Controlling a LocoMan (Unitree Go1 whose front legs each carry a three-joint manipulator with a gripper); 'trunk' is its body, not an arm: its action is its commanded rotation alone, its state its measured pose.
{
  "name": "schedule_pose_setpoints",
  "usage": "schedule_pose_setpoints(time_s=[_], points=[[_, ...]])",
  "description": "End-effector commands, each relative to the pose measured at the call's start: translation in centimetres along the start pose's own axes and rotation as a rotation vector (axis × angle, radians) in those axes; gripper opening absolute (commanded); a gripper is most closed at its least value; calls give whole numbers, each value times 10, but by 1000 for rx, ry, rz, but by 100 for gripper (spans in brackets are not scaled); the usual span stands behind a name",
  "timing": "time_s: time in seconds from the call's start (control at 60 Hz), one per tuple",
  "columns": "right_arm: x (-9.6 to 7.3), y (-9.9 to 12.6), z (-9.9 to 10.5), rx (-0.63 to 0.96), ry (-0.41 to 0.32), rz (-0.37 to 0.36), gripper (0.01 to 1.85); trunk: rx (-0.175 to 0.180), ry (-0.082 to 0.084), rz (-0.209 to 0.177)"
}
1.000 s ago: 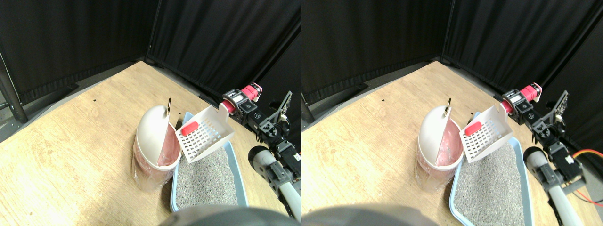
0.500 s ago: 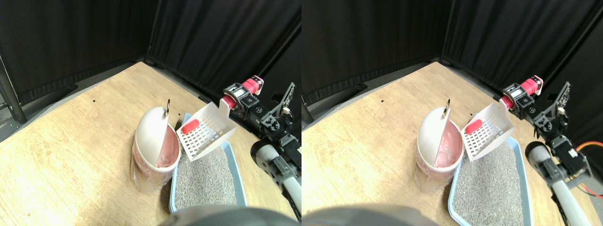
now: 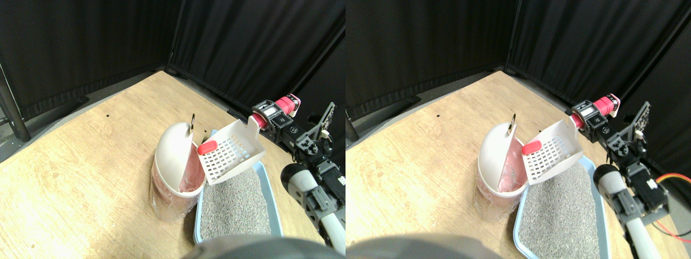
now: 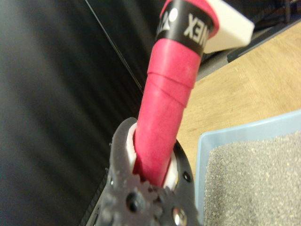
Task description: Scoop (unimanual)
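Right gripper (image 3: 268, 114), clamped on slotted scoop (image 3: 229, 156) handle, held 1 red piece (image 3: 207, 147) at bin (image 3: 175, 167) mouth; tipping needed next.

Stereo cam high, looking fwd/down at litter tray (image 3: 272, 202), wrist cam close beside tray (image 4: 244, 134), both share it

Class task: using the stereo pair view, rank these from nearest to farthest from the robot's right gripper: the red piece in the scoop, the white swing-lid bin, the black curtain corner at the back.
Measured from the right gripper:
1. Red piece, lying at the scoop's front lip, just left of the gripper.
2. White swing-lid bin, farther left, beside the litter tray.
3. Curtain corner, far back on the left.
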Motion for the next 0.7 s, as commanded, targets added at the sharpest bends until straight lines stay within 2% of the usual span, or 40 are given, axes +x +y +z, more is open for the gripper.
schedule_pose_setpoints(time_s=[0.017,0.217,0.517,0.7], points=[[1,1,0,17,-15,-26,5,-15,-24,59],[3,0,-7,36,-22,-37,7,-13,-18,57],[5,-3,-2,3,-1,-23,5,-18,-9,62],[8,-2,-3,10,-27,-36,6,-22,-2,72]])
